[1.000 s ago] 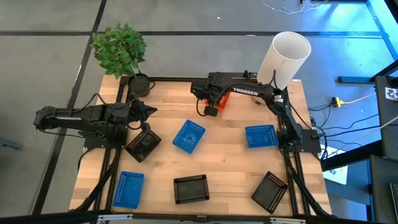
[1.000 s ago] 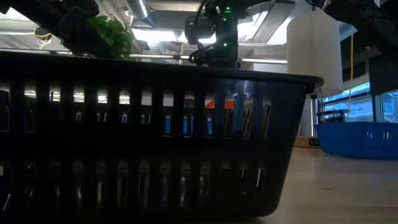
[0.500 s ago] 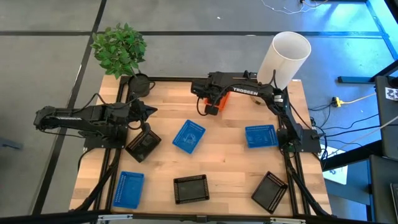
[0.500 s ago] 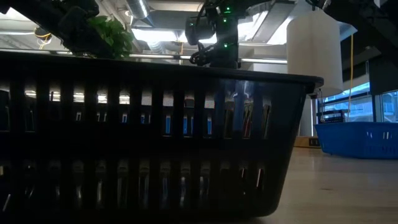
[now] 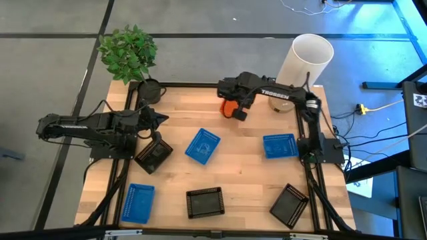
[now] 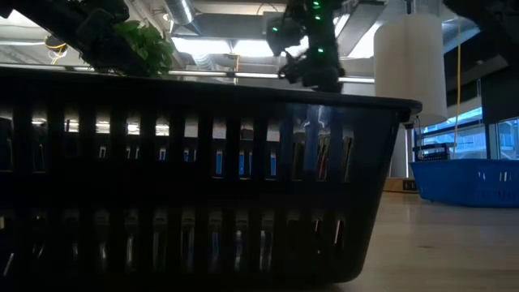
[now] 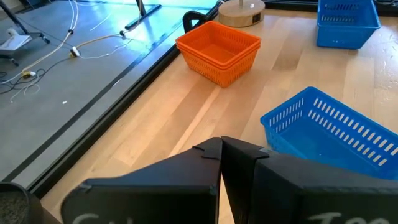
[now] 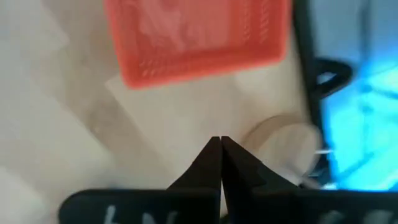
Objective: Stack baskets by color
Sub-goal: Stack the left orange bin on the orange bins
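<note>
Moved right along the far edge since a second ago: right tool point(image 5: 235, 112), now off the orange baskets point(image 5: 229, 107) and empty, fingers point(image 8: 214, 163) pressed together. Orange stack point(image 7: 218, 51) sitting nested at the back of the bench point(image 5: 240, 160), 2 rims clear in the left wrist view, can't tell if a 3rd is in there.

Going left to right across the rest:
- left tool point(image 5: 160, 119) parked at the left edge, fingers point(image 7: 214, 163) together, holding nothing
- black basket point(image 5: 153, 154) tilted, just beside that tool
- blue basket point(image 5: 139, 202) front left
- blue basket point(image 5: 203, 146) mid-bench, turned on a diagonal
- black basket point(image 5: 205, 202) front centre, filling most of the low view point(image 6: 186, 178)
- blue basket point(image 5: 279, 146) on the right
- black basket point(image 5: 289, 205) front right, angled

Also around: green plant point(image 5: 128, 53) at the back left corner, white cylinder point(image 5: 303, 63) at the back right.
</note>
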Motion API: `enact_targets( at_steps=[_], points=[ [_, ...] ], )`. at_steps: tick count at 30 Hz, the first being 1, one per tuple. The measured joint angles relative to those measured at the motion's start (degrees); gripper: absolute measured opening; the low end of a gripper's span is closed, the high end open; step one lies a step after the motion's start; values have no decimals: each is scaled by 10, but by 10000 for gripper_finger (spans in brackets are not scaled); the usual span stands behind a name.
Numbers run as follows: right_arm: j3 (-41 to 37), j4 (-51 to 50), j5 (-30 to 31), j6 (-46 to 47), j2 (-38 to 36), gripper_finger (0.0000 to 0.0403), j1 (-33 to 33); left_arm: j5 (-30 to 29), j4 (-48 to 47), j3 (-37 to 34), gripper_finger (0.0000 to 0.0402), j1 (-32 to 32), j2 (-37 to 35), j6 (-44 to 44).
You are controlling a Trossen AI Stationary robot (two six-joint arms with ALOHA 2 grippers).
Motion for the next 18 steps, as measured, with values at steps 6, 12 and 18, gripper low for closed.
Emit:
enact_targets(
  at_steps=[6,12,18],
  points=[
    [-196,149,-78,-5,-92,1,-13,0,1,0,0,0,0,0],
    [-315,331,-172,-26,-112,1,-37,2,11,0,0,0,0,10],
    [-370,402,-173,-50,-109,0,-56,7,19,0,0,0,0,27]
  ],
)
